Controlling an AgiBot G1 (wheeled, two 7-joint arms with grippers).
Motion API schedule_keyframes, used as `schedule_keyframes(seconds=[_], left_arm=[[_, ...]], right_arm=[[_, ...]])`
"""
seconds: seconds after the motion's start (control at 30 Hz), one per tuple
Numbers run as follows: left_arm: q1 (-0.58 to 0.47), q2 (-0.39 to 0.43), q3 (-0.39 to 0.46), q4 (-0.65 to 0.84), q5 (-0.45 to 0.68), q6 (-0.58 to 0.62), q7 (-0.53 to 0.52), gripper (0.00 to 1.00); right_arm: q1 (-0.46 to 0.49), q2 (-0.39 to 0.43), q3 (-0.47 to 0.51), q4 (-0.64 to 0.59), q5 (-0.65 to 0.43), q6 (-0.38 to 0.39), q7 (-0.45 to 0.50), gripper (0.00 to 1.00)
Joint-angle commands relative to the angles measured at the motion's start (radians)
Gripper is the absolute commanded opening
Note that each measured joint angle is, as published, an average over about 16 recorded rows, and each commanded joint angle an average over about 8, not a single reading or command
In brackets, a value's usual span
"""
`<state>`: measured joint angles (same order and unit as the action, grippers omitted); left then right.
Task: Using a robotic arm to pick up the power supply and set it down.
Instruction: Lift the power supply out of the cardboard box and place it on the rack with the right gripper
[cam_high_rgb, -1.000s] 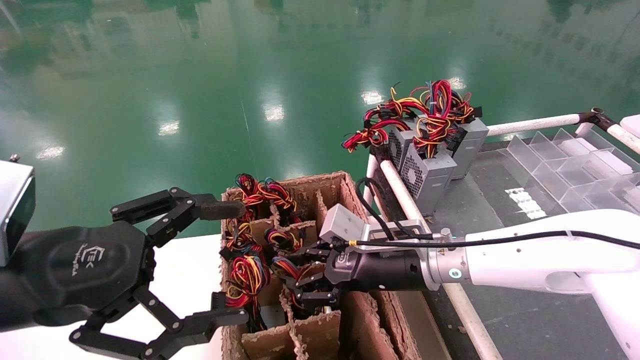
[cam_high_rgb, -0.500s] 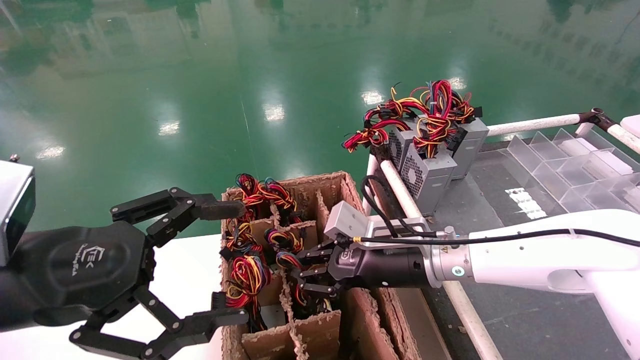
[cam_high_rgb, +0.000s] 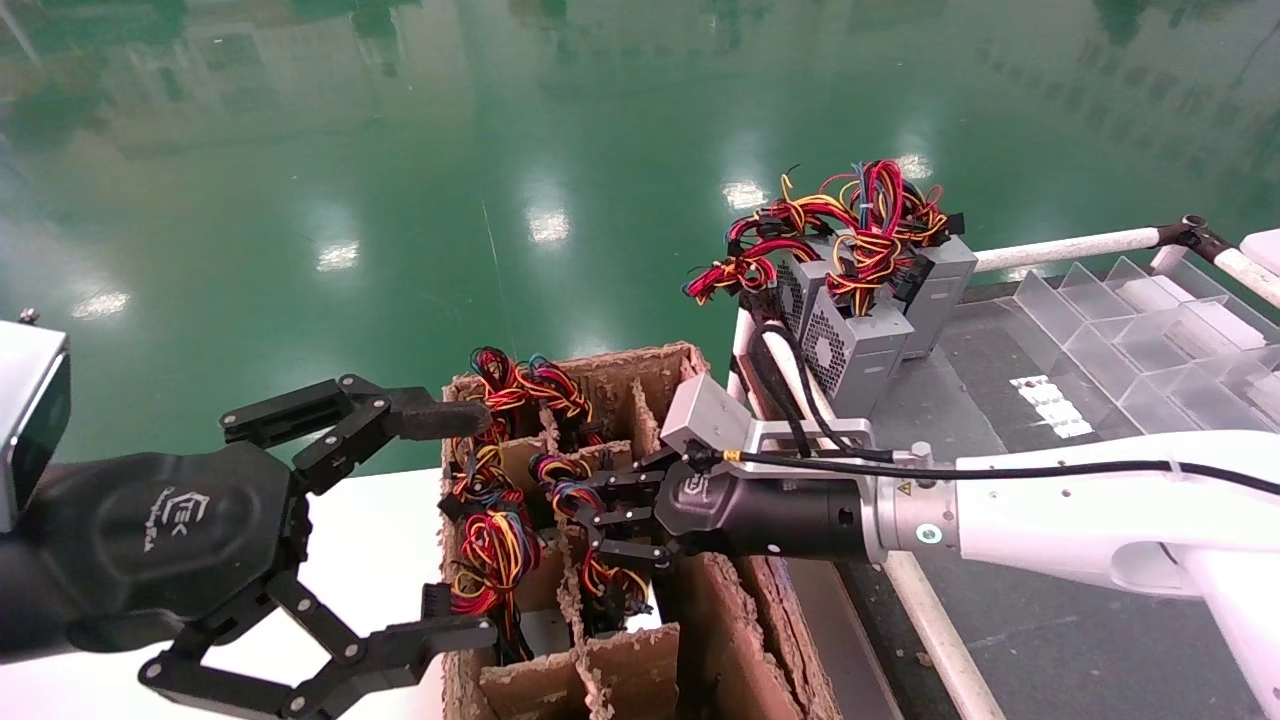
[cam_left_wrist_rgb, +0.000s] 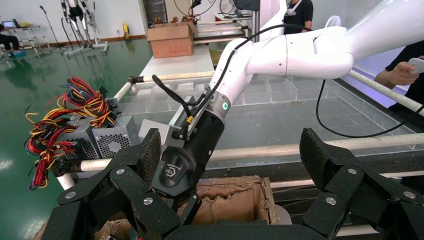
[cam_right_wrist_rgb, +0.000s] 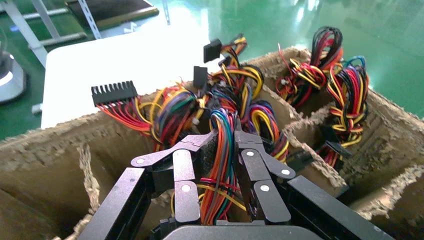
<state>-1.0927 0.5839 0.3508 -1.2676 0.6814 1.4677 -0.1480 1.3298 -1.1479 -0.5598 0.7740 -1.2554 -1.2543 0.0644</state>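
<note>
Multicoloured wire bundle (cam_right_wrist_rgb: 220, 165) pinched between right fingers (cam_right_wrist_rgb: 187, 170).

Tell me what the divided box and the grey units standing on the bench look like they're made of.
Divided box: seemingly corrugated cardboard, raw brown, its edges frayed and crumbly. Grey power supplies: apparently sheet metal, matte grey, with a punched vent grille on one face. The right gripper has its jaws shut on a wire bundle, whose coloured sheathing looks like plastic.

Power supply (cam_high_rgb: 600, 560): body sunk in a middle cell of the cardboard box (cam_high_rgb: 740, 640), mostly hidden. Red, yellow, orange, blue wire bundle (cam_right_wrist_rgb: 222, 160) rising, pinched between robotic arm (cam_high_rgb: 1050, 515) fingers (cam_right_wrist_rgb: 182, 175).
</note>
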Motion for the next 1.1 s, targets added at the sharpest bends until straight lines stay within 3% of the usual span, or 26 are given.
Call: schedule_keyframes(seconds=[0.03, 0.33, 0.53, 0.83, 1.1], left_arm=[[0.0, 0.0, 0.0, 0.0, 0.0, 0.0, 0.0, 1.0], [0.0, 0.0, 0.0, 0.0, 0.0, 0.0, 0.0, 1.0], [0.0, 0.0, 0.0, 0.0, 0.0, 0.0, 0.0, 1.0], [0.0, 0.0, 0.0, 0.0, 0.0, 0.0, 0.0, 1.0], [0.0, 0.0, 0.0, 0.0, 0.0, 0.0, 0.0, 1.0]], right_arm=[[-0.005, 0.002, 0.007, 0.002, 0.012, -0.001, -0.004, 0.0], [-0.033, 0.047, 0.065, 0.065, 0.096, -0.02, -0.027, 0.0], [-0.036, 0.103, 0.109, 0.129, 0.169, -0.054, 0.011, 0.0], [0.053, 0.192, 0.163, 0.148, 0.248, -0.129, 0.078, 0.0], [0.147, 0.239, 0.194, 0.078, 0.271, -0.149, 0.108, 0.0]])
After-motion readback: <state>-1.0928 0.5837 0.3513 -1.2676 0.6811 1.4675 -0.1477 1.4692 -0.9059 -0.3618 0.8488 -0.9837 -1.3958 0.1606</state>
